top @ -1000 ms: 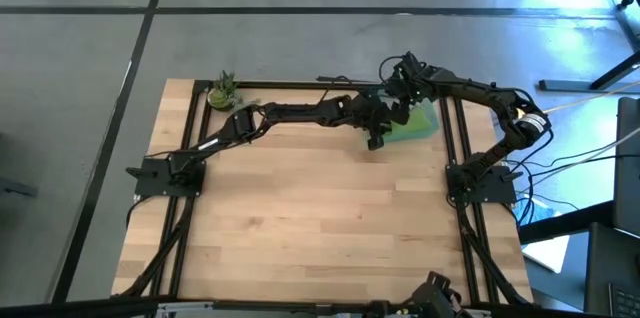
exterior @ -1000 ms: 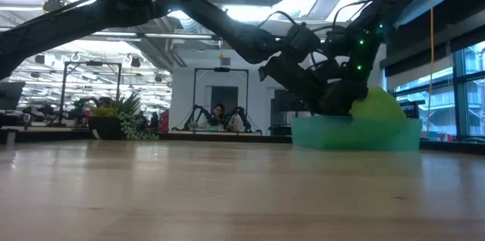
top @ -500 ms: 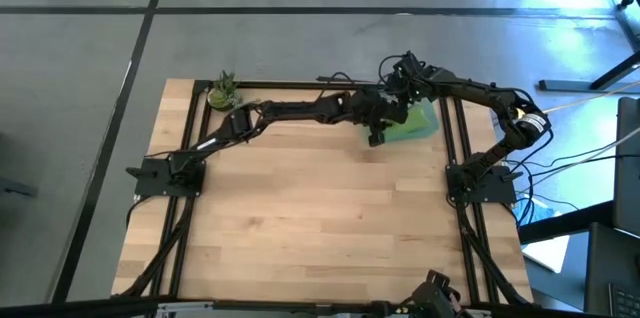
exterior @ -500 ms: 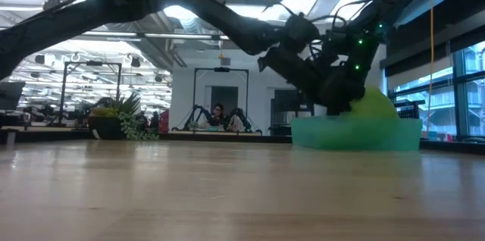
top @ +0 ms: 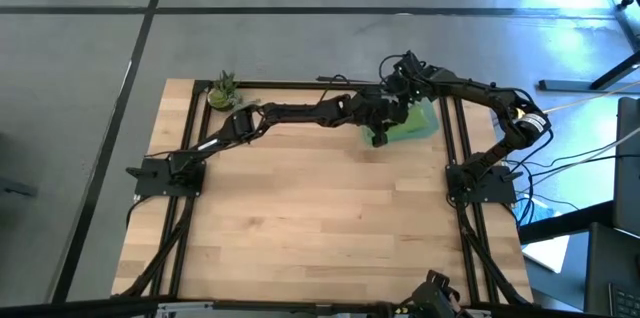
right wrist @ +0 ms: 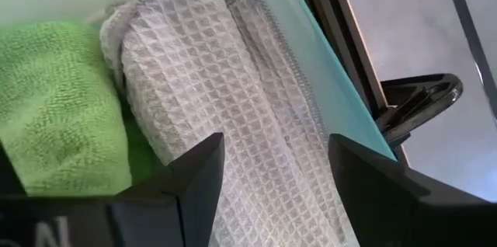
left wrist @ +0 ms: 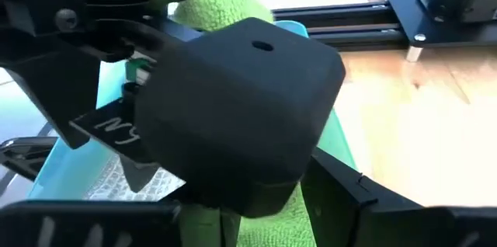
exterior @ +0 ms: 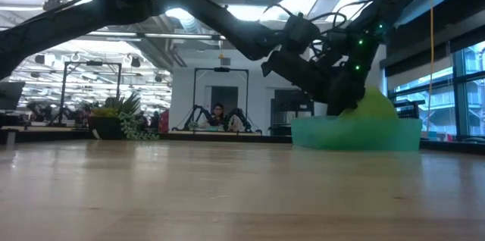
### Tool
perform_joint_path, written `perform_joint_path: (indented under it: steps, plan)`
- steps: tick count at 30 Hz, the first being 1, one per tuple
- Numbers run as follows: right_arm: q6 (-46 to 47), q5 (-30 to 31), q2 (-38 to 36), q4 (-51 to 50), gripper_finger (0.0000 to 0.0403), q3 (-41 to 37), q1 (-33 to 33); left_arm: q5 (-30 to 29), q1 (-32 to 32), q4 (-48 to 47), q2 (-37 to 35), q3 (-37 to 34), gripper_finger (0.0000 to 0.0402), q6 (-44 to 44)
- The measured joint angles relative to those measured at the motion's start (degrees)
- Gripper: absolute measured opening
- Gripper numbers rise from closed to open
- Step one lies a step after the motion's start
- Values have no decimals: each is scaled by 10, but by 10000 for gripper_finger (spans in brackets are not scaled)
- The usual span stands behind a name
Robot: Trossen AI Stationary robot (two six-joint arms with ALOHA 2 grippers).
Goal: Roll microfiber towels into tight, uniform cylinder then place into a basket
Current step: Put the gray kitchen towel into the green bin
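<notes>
The teal basket (top: 430,125) stands at the table's far right; it also shows in the low view (exterior: 356,133). In it lie the lime green towel (right wrist: 62,107), bunched, and the light grey waffle towel (right wrist: 202,84), rolled beside it along the basket's wall (right wrist: 326,60). My right gripper (right wrist: 276,193) is open over the basket, its fingers on either side of the grey towel. My left gripper (top: 383,123) reaches in from the table's left and is open, with green cloth (left wrist: 276,217) between its fingers. The right arm's gripper body hides most of the left wrist view. My left gripper stands open with green towel cloth (left wrist: 202,227) between its fingers; I cannot tell whether it touches the cloth. My right gripper's fingers (right wrist: 194,177) stand over the grey towel from above; I cannot tell whether they touch it.
A small potted plant (top: 222,90) stands at the table's far left corner. Both arms crowd together over the basket. Bare wooden tabletop (top: 320,208) spreads across the middle and near side. Black frame rails (top: 450,128) run beside the basket.
My left arm's wrist has risen a little over the basket's left side. The basket has stayed where it was.
</notes>
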Motion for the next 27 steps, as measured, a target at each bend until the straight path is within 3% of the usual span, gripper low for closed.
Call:
perform_joint_path:
  steps: [14, 20, 27]
  plan:
    - [1, 1, 0, -3, 232, 2, 0, 36, 3, 8, 39, -8, 114, -10]
    - [3, 65, -3, -49, 232, 42, 0, 17, 4, 9, 38, -7, 114, -14]
    - [27, 61, -80, -57, 232, 59, 0, -8, 3, -22, 11, -6, 114, -8]
